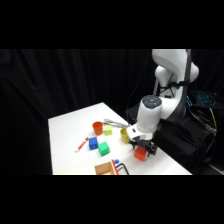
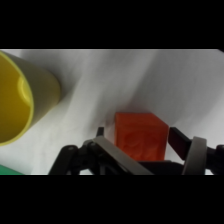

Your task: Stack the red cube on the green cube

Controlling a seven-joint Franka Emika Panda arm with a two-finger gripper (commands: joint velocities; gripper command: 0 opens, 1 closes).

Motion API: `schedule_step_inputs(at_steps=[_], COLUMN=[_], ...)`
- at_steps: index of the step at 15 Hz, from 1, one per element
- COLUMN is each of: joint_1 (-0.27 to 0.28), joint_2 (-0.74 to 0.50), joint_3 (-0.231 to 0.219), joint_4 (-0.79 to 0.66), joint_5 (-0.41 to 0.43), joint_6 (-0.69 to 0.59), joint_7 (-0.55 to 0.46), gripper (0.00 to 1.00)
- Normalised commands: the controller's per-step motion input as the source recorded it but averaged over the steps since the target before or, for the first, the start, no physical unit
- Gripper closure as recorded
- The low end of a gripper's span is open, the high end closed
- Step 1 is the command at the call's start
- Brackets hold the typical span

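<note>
The red cube (image 2: 140, 137) rests on the white table between the two fingers of my gripper (image 2: 137, 137), which is open. The left finger (image 2: 100, 132) stands a little apart from the cube and the right finger (image 2: 178, 142) is close against its side. In the side view my gripper (image 1: 143, 149) is low over the red cube (image 1: 140, 155) near the table's right front. The green cube (image 1: 103, 148) sits on the table to the left of it, an arm's width away, beside the blue cube (image 1: 93, 144).
An olive-yellow cup (image 1: 125, 135) (image 2: 20, 100) stands close beside my gripper. Farther back are an orange-red cup (image 1: 97, 127), a yellow-green cube (image 1: 108, 130) and metal tongs (image 1: 116, 121). A red-and-white marker (image 1: 81, 145) lies at the left, and a wooden box (image 1: 104, 168) stands at the front edge.
</note>
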Motion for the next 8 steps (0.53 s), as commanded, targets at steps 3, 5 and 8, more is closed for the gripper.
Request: schedule_step_inputs(at_steps=[3, 5, 8], joint_1=[0.089, 0.091, 0.098], joint_2=[0.03, 0.01, -0.01], joint_3=[-0.078, -0.078, -0.08], joint_4=[0.03, 0.02, 0.02], joint_5=[0.04, 0.041, 0.042], joint_6=[0.16, 0.15, 0.1], joint_7=[0.04, 0.04, 0.04], gripper=[0.43, 0.6, 0.71])
